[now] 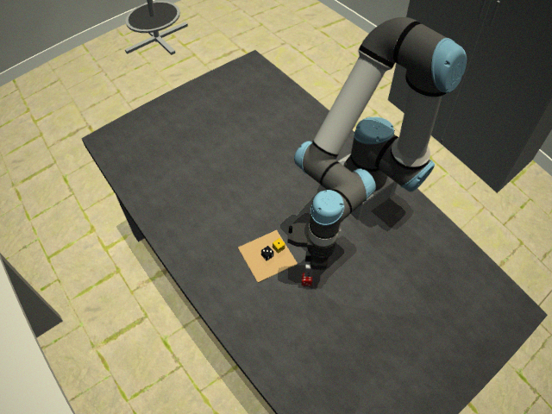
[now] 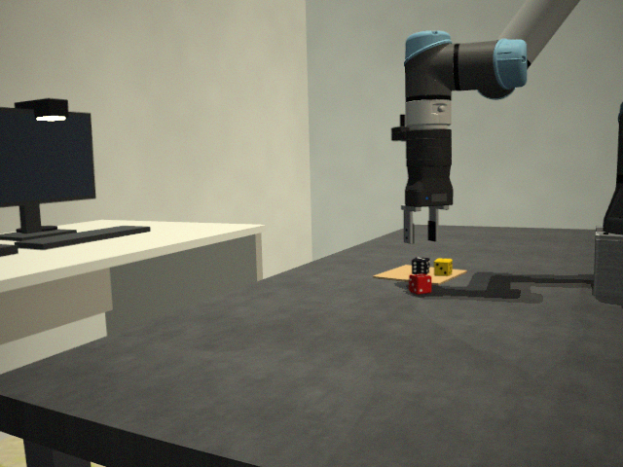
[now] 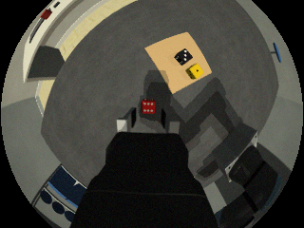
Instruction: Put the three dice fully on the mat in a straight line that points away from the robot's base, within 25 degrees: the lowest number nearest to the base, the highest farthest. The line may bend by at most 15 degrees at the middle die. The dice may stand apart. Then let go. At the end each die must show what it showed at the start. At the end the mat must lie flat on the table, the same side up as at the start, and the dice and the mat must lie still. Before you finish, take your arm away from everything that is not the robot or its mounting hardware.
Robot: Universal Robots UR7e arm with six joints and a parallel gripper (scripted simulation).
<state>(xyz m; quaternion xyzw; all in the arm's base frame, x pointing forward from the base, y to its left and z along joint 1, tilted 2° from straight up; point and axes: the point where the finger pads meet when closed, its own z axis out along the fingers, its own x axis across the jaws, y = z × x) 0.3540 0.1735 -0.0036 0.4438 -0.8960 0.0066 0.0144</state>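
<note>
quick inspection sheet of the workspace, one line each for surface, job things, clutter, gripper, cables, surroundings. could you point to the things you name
surface: dark table (image 1: 379, 321) (image 2: 302, 362), no damage seen
mat: tan mat (image 1: 256, 269) (image 2: 394, 273) (image 3: 161, 52), lying flat
yellow die: on the mat (image 1: 279, 245) (image 2: 443, 267) (image 3: 195, 71), one pip up
black die: on the mat (image 1: 266, 253) (image 2: 421, 266) (image 3: 183, 56), farther from the base than the yellow
red die: on the table, off the mat (image 1: 306, 279) (image 2: 420, 283) (image 3: 148, 106), six pips up
clutter: nothing seen
gripper: above the red die (image 2: 421, 239) (image 3: 148, 118), open, holding nothing
cables: nothing seen
surroundings: desk with monitor (image 2: 48, 156), round stool (image 1: 153, 16), dark cabinet (image 1: 481, 89)
</note>
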